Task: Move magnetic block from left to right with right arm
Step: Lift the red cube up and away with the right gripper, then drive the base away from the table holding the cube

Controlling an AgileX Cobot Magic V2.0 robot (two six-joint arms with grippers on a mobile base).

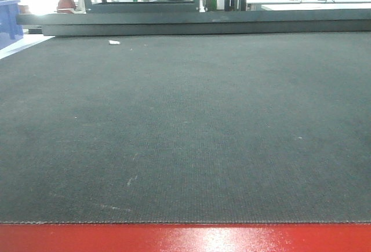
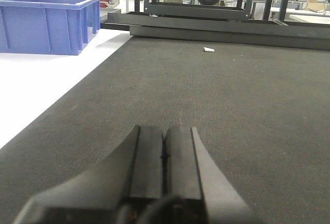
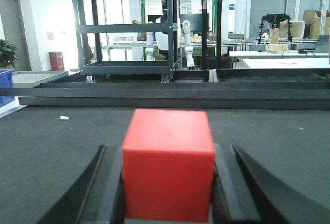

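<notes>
The magnetic block (image 3: 168,165), a plain red cube, fills the centre of the right wrist view. My right gripper (image 3: 167,149) is shut on it, one black finger pressed against each side face, above the dark mat (image 3: 51,152). Only the fingers of the right arm show. In the left wrist view my left gripper (image 2: 165,130) is shut with its pads together and nothing between them, well above the mat. The front view shows bare mat (image 1: 185,124) with no block and no gripper.
A blue bin (image 2: 49,23) stands on the white surface (image 2: 36,85) left of the mat. A small white scrap (image 1: 114,42) lies near the far edge. Black frame rails (image 1: 203,23) and a black shelf cart (image 3: 126,28) stand beyond. The table's near edge (image 1: 185,237) is red.
</notes>
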